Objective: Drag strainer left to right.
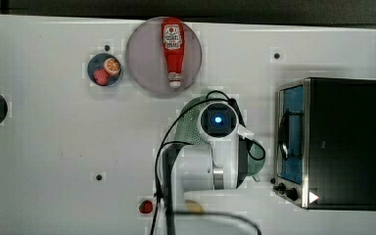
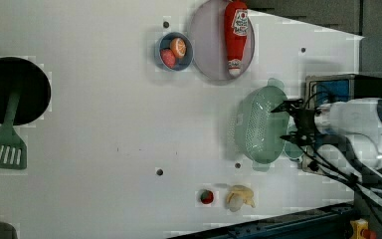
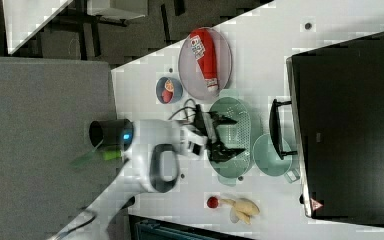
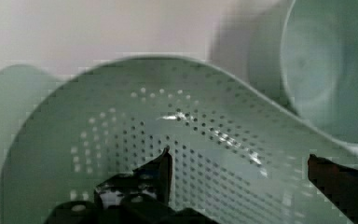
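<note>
Wrist view: pincer (image 4: 237,163) spread wide, fingers above strainer (image 4: 135,140); strainer sits on bench (image 3: 260,50) just beside cup (image 3: 272,155) in right view; to drag well, press one finger against wall, keep low, avoid shoving cup.

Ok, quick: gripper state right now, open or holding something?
Gripper: open, fingers spread over the strainer, holding nothing.
</note>
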